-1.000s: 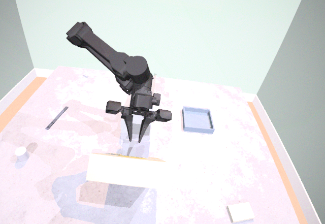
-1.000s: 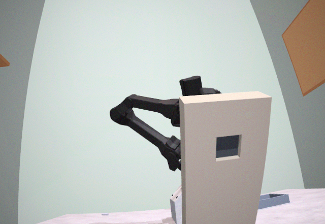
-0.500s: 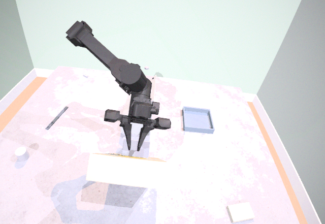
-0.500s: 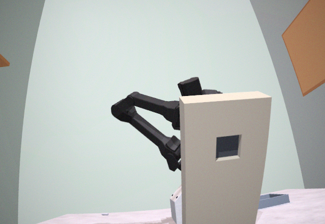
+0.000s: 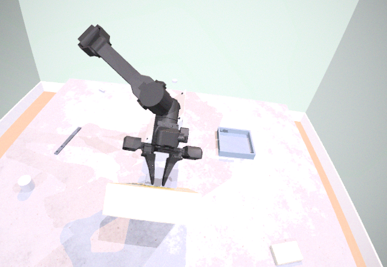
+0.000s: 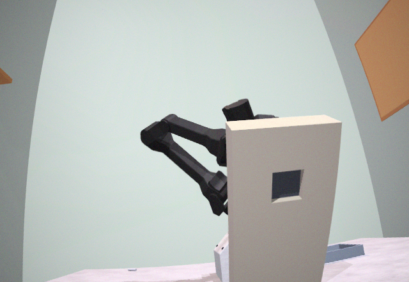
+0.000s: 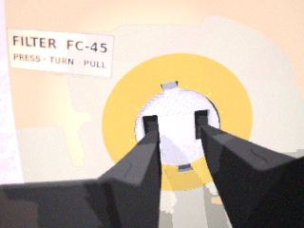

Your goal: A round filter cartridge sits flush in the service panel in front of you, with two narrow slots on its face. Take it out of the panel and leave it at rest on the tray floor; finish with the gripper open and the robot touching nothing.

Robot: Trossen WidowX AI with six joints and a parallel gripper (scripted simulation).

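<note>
Cream-panel: the service panel point(image 5: 150, 206) fills the lower middle of the top view as a big pale slab, looks totally rigid, nothing to grab there.
Tray: blue tray point(image 5: 236, 143) sits right of centre in the top view, well apart from the panel; that's the drop spot.
Yellow-ring: yellow ring point(image 7: 119, 119) around the cartridge, centre of the wrist view, just a marking I think.
Cartridge: filter cartridge point(image 7: 177, 125) is still seated flush in the panel, centre of the wrist view. White, round, probably light hard plastic and smooth, so no rim to pinch. The two slots are the only purchase.
Gripper: gripper point(image 7: 177, 124) is partly spread and holds nothing; one of its fingertips is lined up at the left slot, the other at the right one. How deep they sit I can't tell.
Label: label point(image 7: 59, 52) upper left of the wrist view reads PRESS · TURN · PULL, so I'd guess a twist lock, don't just yank.
</note>
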